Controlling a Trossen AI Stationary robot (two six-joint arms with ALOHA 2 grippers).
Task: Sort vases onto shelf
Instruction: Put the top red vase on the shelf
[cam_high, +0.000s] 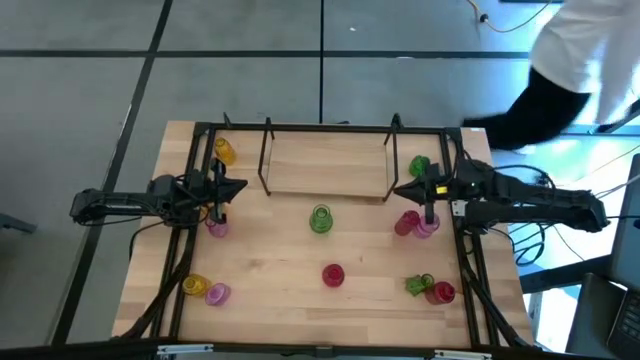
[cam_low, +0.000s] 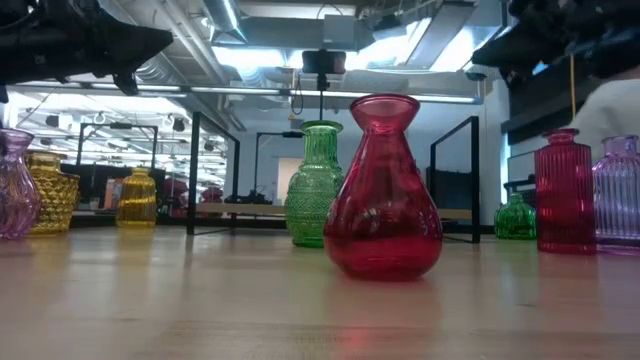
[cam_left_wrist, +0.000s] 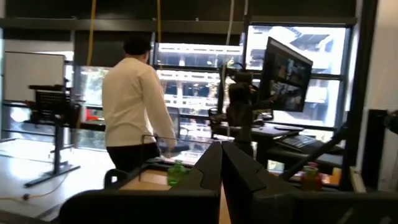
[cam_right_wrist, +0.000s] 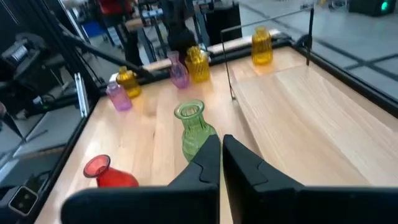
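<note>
Several small glass vases stand upright on their bases on the wooden table: a green one (cam_high: 320, 219) in the middle, a red one (cam_high: 333, 275) nearer the front, and yellow, pink, green and red ones along both sides. The shelf (cam_high: 325, 165), a light board with black end frames, lies bare at the far middle. My left gripper (cam_high: 243, 187) hovers shut above the table's left side, by a pink vase (cam_high: 217, 227). My right gripper (cam_high: 397, 191) hovers shut at the right, above red and pink vases (cam_high: 406, 223), its fingers pointing toward the green vase (cam_right_wrist: 194, 130).
A black frame (cam_high: 200, 128) runs round the tabletop. Vases cluster at the front left (cam_high: 205, 290) and front right (cam_high: 432, 290); a yellow one (cam_high: 222, 150) and a green one (cam_high: 419, 165) flank the shelf. A person (cam_high: 570, 60) stands beyond the far right corner.
</note>
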